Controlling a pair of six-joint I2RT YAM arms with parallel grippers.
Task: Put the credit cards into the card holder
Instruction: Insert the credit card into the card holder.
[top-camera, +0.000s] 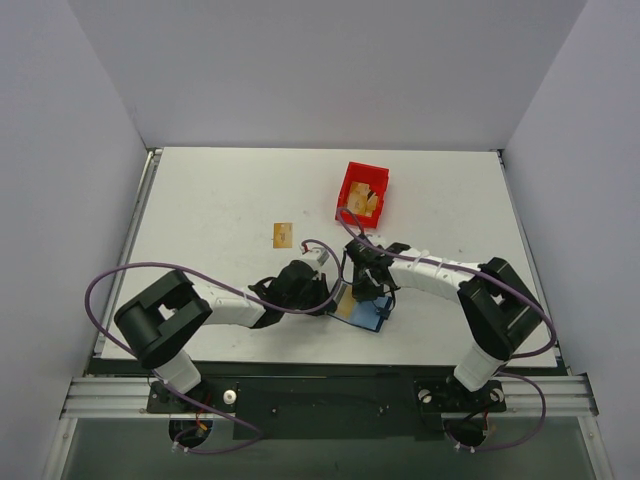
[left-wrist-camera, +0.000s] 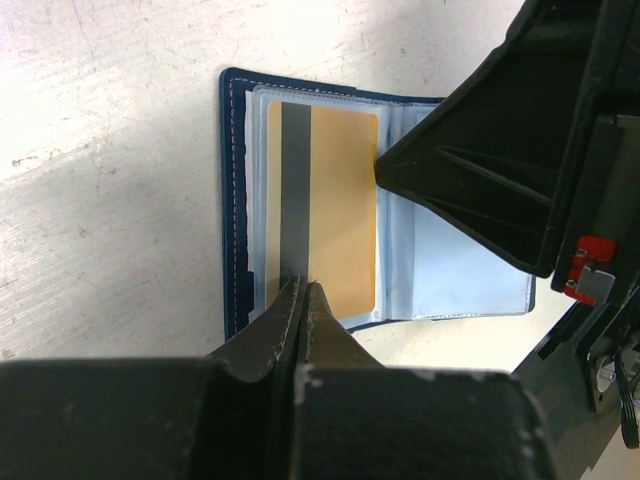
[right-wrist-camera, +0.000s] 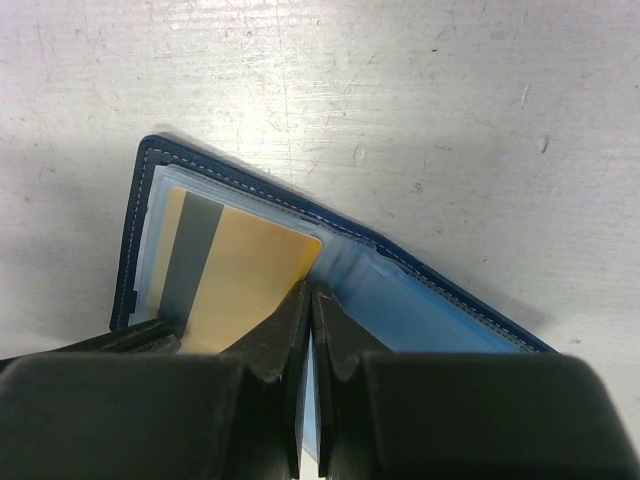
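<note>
Card (left-wrist-camera: 340, 200) lies in open wallet (left-wrist-camera: 233, 200), closed left tool (left-wrist-camera: 302, 287) at its edge apparently to push it home, closed right tool (right-wrist-camera: 308, 292) pinning the wallet flat.

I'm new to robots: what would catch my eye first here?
Near the front of the table, the shut left gripper and right gripper meet over an open blue card holder, tips at the edges of a striped gold card lying in it. Farther back, a second card lies left of a red bin.
</note>
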